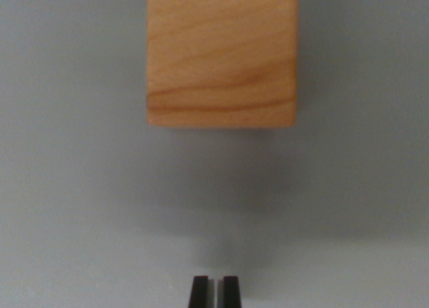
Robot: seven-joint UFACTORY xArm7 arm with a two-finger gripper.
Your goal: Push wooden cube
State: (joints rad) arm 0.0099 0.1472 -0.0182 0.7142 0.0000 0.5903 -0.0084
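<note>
The gray desk (74,187) fills almost the whole wrist view, plain and smooth, with a soft dark shadow in the middle. On it sits the wooden cube (221,60), at the top of the view and a bit to the middle, its top part cut off by the edge. It is light brown with darker lines in the wood. The claw (215,291) is at the very bottom, and only its two black tips show. They are nearly pressed together with just a thin slit between them, so the claw is clenched and holds nothing. It is apart from the cube, with bare desk between them. I think the push has not begun. The tips are thin, so if they hit the cube off to one side, it could spin or slip away. No boxes or bowls show here.
</note>
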